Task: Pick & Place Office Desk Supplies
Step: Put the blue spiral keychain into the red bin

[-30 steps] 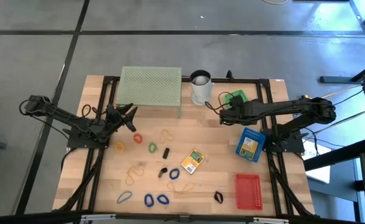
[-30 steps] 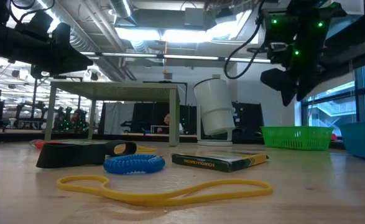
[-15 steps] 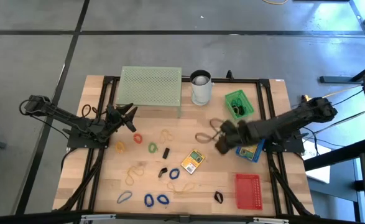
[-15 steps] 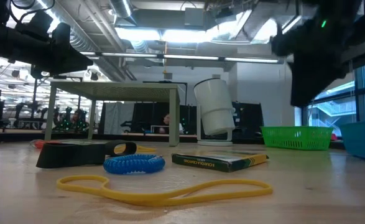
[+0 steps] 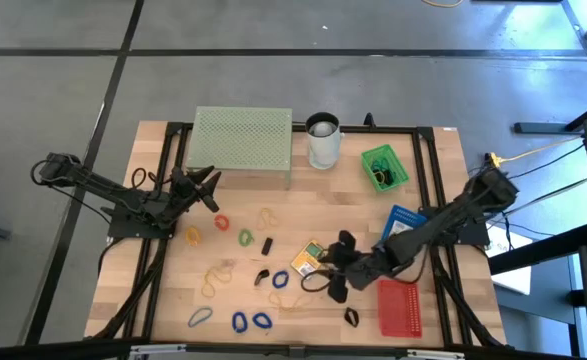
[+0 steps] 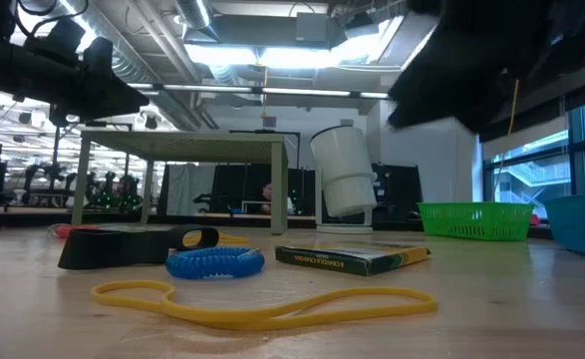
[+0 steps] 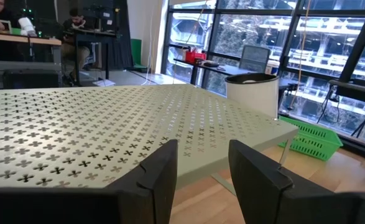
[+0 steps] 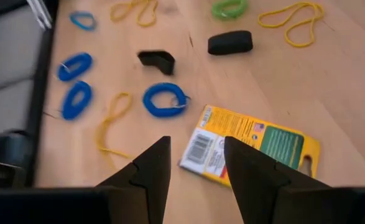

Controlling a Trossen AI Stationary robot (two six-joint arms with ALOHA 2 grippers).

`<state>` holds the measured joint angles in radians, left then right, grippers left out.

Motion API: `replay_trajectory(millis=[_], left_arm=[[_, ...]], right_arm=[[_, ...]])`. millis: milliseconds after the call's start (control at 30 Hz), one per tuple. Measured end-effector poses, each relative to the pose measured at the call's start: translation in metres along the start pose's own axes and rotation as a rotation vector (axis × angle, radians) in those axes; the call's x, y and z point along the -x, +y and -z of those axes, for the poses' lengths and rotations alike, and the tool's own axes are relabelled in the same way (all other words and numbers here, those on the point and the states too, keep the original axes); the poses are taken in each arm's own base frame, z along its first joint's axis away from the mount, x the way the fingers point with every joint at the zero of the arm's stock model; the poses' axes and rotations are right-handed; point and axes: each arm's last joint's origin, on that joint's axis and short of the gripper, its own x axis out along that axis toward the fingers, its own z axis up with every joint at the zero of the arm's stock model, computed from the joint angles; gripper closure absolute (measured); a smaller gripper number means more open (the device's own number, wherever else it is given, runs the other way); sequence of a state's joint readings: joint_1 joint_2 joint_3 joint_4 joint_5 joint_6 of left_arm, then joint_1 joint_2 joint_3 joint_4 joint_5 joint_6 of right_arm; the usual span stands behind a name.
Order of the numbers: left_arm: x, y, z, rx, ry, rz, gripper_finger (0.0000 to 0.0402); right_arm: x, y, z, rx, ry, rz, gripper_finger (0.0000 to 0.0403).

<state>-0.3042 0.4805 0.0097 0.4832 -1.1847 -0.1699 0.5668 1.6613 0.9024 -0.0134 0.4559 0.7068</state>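
Right gripper (image 5: 330, 272) now down from the green basket (image 5: 384, 167), beside the yellow card pack (image 5: 310, 259), jaws parted, empty.

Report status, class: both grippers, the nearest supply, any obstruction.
Right gripper open, empty, above yellow card pack. Left gripper open, waiting beside mesh stand. Nothing blocking.

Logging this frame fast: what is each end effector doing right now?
Left end effector: open, empty, by the green mesh stand.
Right end effector: open, empty, above the yellow card pack.
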Motion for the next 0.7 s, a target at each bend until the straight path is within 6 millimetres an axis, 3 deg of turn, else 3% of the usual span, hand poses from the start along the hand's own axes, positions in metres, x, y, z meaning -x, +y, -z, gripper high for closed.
replay_trajectory(millis=[233,700], left_arm=[[0.0,0.0,0.0,-0.004,0.002,0.0,0.0263],[0.0,0.0,0.001,-0.009,0.003,-0.001,0.0263]], right_arm=[[-0.043,-0.01,0.009,0.121,0.046,-0.035,0.0253],[-0.101,0.029,-0.018,0.619,0.042,-0.259,0.0253]])
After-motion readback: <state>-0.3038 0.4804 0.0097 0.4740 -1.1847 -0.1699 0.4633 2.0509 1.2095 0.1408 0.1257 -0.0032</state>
